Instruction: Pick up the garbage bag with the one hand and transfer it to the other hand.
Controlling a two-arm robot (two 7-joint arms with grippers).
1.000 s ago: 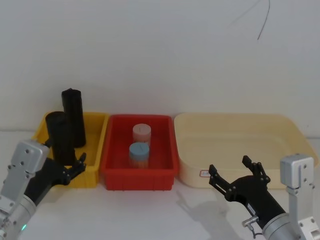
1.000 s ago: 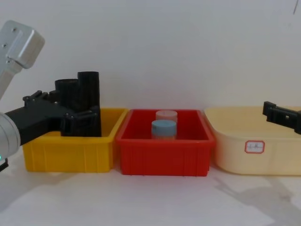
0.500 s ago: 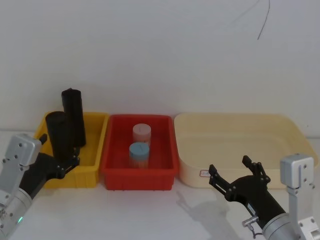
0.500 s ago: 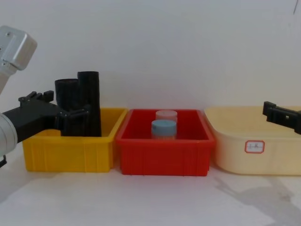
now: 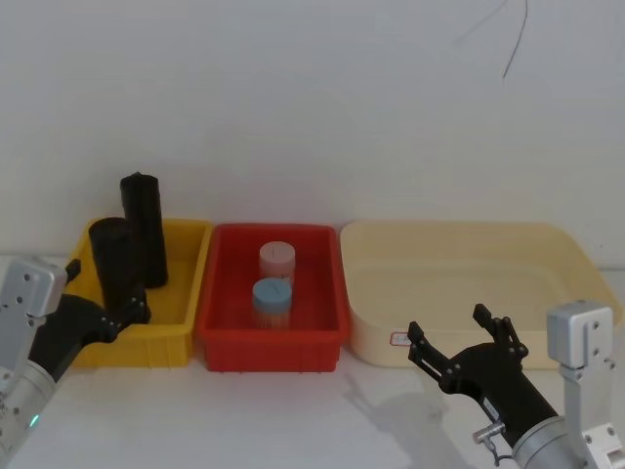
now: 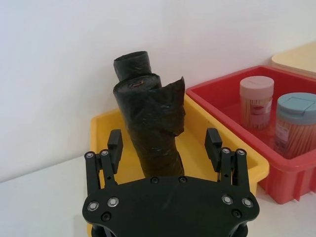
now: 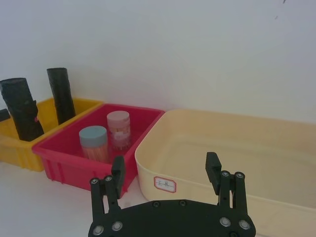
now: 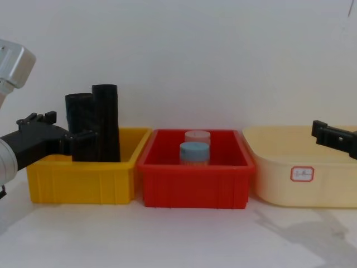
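Taller roll (image 5: 144, 227) crowds the garbage bag (image 5: 114, 262) in the yellow bin (image 5: 184, 293), lower left. Left claw (image 6: 164, 143) wide open facing it, holding nothing; right claw (image 5: 448, 324) open too.

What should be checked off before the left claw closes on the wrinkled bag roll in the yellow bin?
1. Left claw open: ok, fingers spread wide.
2. Bag roll lined up between its fingers: ok.
3. Roll deep enough in the claw for a firm grip: cannot tell.
4. Taller roll out of the grasp: cannot tell, it stands close behind the bag roll.
5. Bag roll standing in the yellow bin: ok.
6. Right claw open to receive: ok, it hovers before the cream bin.
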